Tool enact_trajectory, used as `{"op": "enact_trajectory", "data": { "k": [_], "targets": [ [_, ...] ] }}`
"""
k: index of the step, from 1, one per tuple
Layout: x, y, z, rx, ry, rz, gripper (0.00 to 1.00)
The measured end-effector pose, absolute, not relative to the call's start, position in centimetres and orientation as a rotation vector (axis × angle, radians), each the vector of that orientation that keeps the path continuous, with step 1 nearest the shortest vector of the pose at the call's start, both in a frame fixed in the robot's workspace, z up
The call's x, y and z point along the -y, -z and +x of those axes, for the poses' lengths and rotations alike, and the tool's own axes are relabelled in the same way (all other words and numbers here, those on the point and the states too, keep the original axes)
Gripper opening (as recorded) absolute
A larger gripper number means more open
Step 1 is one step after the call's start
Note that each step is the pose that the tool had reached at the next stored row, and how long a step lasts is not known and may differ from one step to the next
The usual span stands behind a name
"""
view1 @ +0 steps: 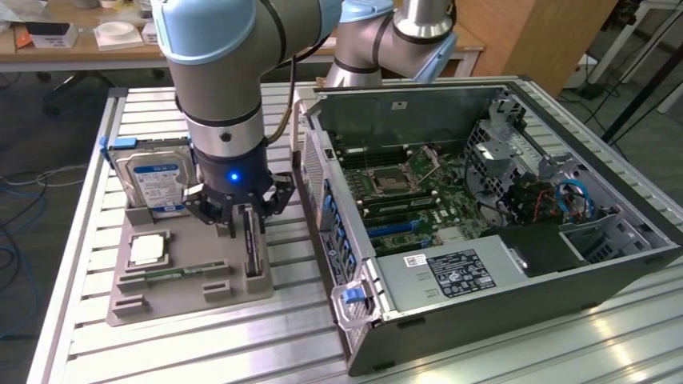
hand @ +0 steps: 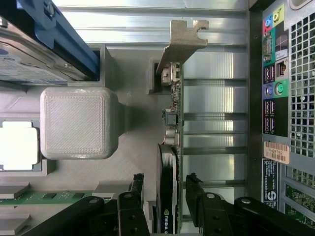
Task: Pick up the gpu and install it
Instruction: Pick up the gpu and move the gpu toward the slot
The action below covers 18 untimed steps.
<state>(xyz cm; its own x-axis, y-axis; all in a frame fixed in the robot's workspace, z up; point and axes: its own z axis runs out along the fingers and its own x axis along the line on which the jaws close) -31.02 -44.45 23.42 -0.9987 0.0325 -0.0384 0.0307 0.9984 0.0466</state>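
I have the gripper lowered over the grey plastic holder tray. Its black fingers stand spread wide, one on each side of the gpu, with a thin gap on both sides, so nothing is clamped.

The gpu is a thin dark green circuit board with a black face and a silver end bracket. It stands on edge in the tray's slot along the side nearest the computer case.

In the tray I count one gpu, one silver hard drive with a blue-white label upright at the far end, one square silver processor chip lying flat, and one narrow green memory stick. One open black tower case lies on its side just beside the tray.

The tray and case rest on a slatted aluminium table. Beyond the tray's far end stands a wooden desk, with blue cables on the floor.
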Motion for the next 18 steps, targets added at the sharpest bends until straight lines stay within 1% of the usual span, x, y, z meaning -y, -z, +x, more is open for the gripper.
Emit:
{"op": "enact_trajectory", "data": {
  "k": [4,5,7,9,10,11,12,18],
  "targets": [
    [44.45,-23.42,-31.02,-3.101,-0.071,0.049,0.48],
    [44.45,-23.42,-31.02,-3.101,-0.071,0.049,0.55],
    [44.45,-23.42,-31.02,-3.101,-0.071,0.049,0.55],
    [44.45,-23.42,-31.02,-3.101,-0.071,0.049,0.53],
    [44.45,-23.42,-31.02,-3.101,-0.071,0.049,0.47],
    [44.45,-23.42,-31.02,-3.101,-0.071,0.049,0.47],
    [44.45,-23.42,-31.02,-3.101,-0.071,0.049,0.40],
    [44.45,-23.41,-30.88,-3.101,-0.071,0.049,0.40]
  ]
}}
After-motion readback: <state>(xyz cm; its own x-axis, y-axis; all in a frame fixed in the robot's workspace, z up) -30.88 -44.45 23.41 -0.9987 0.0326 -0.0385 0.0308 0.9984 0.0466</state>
